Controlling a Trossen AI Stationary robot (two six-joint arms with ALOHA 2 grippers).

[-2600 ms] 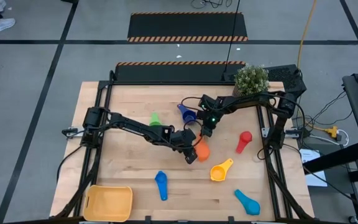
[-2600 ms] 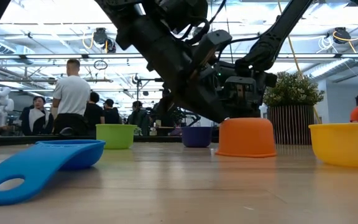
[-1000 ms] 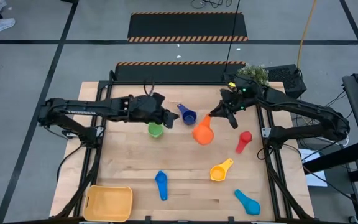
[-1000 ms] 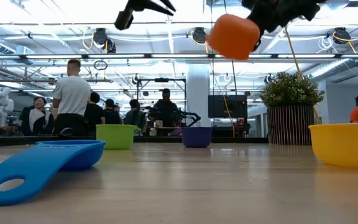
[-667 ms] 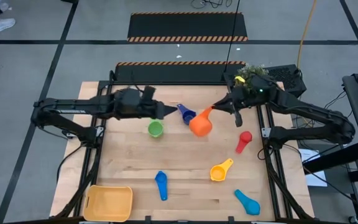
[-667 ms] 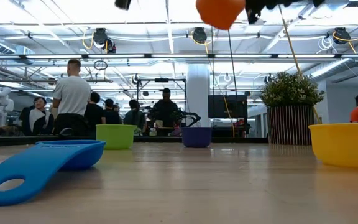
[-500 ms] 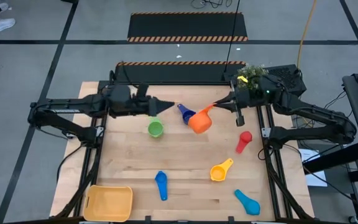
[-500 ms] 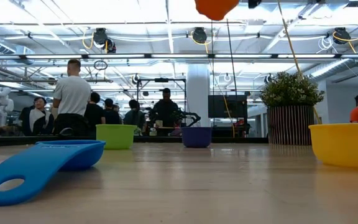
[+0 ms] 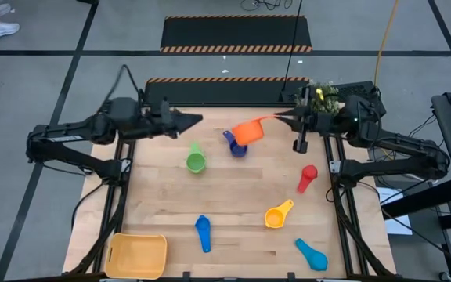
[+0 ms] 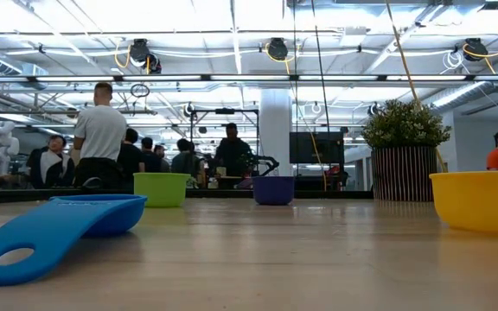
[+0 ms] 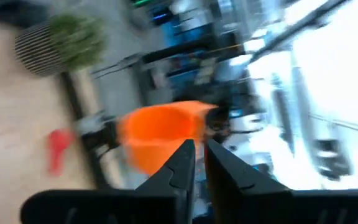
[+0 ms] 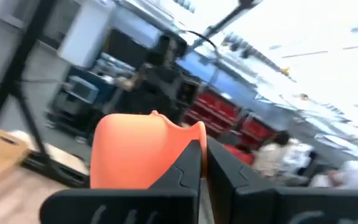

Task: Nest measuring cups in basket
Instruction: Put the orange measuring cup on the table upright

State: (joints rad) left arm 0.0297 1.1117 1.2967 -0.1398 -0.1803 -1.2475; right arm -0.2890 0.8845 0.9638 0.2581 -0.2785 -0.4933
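Observation:
The orange cup (image 9: 247, 131) hangs in the air over the far middle of the table, above the dark blue cup (image 9: 235, 146), held by my right gripper (image 9: 279, 119). In the right wrist view the orange cup (image 12: 140, 155) shows just beyond the shut fingers. My left gripper (image 9: 196, 119) is shut and hovers over the far left, pointing at the orange cup (image 11: 160, 134) without touching it. Green (image 9: 196, 161), red (image 9: 308, 177), yellow (image 9: 279, 214), blue (image 9: 203, 232) and light blue (image 9: 312, 254) cups lie on the table. The yellow-orange basket (image 9: 137, 255) sits at the near left corner. My right gripper pinches the orange cup's handle (image 9: 266, 121) between its two fingers (image 12: 194, 163), coming level from the table's right and lying along the handle. The cup is lifted clear, high above the table, its bowl turned on its side beyond the fingertips.
A potted plant (image 9: 319, 95) stands at the far right corner behind the right arm. In the low view the blue cup (image 10: 59, 226), green cup (image 10: 161, 188), dark blue cup (image 10: 273, 189) and yellow cup (image 10: 478, 200) rest on the wood; people stand in the room behind.
My right gripper has risen with the orange cup and drawn it toward the far edge; the cup has climbed out of the low view and tipped onto its side. My left gripper has pulled back toward the left and far edge.

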